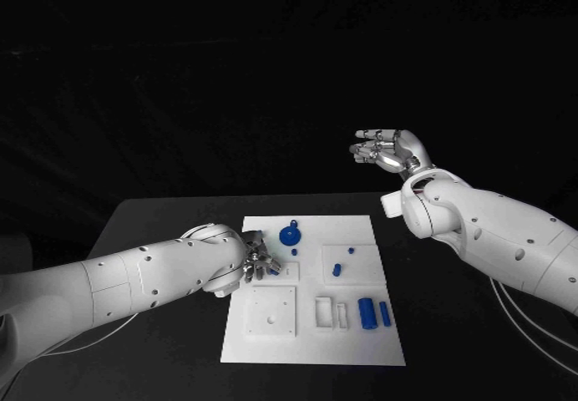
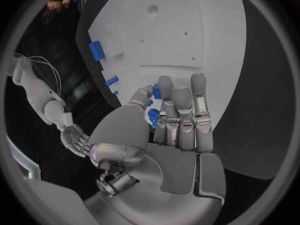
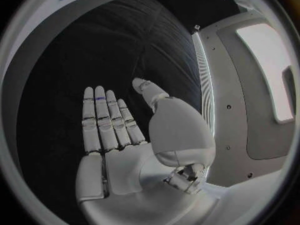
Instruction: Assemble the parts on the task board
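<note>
Left hand [image 1: 256, 261] over white task board [image 1: 362, 342]

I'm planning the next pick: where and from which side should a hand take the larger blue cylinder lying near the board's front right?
Probably across the middle of the larger blue cylinder, from straight above. It lies flat on the task board, long axis running front to back, so its curved sides face left and right. A slimmer blue piece lies close on its right, leaving little room there. The right hand is raised and empty.

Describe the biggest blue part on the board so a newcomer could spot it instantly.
Start at the white task board in the middle of the black table. Near its far edge, just beyond the left hand, sits a round blue part. Its neighbours are smaller pegs and short cylinders.
</note>
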Action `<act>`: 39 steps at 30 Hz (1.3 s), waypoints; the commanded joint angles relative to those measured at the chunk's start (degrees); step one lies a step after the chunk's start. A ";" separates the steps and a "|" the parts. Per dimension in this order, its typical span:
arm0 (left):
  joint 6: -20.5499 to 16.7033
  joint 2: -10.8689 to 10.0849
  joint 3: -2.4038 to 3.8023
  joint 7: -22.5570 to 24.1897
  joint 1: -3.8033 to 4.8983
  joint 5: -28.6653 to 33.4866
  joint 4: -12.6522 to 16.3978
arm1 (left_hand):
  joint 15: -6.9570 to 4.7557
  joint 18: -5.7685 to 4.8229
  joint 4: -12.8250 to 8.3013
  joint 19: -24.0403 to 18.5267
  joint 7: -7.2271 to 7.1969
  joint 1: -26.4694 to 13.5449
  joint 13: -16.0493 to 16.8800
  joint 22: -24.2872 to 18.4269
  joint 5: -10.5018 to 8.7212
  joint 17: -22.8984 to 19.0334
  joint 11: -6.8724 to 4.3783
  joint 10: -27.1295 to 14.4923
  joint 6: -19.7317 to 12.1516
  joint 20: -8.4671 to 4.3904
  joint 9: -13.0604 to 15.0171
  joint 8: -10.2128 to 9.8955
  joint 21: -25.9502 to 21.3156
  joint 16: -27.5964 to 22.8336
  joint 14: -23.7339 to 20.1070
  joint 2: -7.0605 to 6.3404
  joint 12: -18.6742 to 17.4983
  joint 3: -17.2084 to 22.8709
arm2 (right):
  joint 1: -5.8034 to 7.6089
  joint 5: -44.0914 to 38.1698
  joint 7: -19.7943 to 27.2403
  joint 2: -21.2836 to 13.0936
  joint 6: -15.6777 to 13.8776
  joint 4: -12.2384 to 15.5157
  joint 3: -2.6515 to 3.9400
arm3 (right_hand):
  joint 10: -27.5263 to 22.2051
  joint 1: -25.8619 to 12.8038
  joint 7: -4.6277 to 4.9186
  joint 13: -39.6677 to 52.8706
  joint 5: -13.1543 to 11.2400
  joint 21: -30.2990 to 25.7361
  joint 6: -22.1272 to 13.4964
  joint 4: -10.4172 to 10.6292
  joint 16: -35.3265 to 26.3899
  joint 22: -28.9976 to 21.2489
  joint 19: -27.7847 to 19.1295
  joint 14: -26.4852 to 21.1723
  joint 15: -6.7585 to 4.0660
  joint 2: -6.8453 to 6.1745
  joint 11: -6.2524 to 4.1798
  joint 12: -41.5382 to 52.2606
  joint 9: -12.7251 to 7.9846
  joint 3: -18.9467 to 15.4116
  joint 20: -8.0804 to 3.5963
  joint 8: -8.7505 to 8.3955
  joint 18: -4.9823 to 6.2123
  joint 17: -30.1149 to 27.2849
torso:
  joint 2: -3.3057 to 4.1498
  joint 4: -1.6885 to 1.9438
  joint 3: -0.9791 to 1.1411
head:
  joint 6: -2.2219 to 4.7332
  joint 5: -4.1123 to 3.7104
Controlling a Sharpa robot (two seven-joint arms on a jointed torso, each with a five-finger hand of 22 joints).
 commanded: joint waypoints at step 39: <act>-4.82 -1.13 -0.03 1.82 -0.18 -1.45 2.55 | -0.26 -0.99 -7.38 1.92 -1.59 0.83 -0.22 2.91 0.17 -0.15 -0.33 0.46 1.84 -0.04 -0.78 0.35 -3.28 -0.44 0.69 0.31 -0.36 7.40 | -0.59 0.12 -0.08 0.22 1.22 -0.10 0.03 | -0.24 -0.54 0.04 -0.05 0.33 -0.22 -0.06 -0.34 -0.32 -0.05 -0.21 -0.46 -0.07 0.73 -0.06 0.28 -0.04 -0.16 0.02 -0.32 0.71 -0.06 | 0.00 0.05 -0.04 | 0.04 -0.07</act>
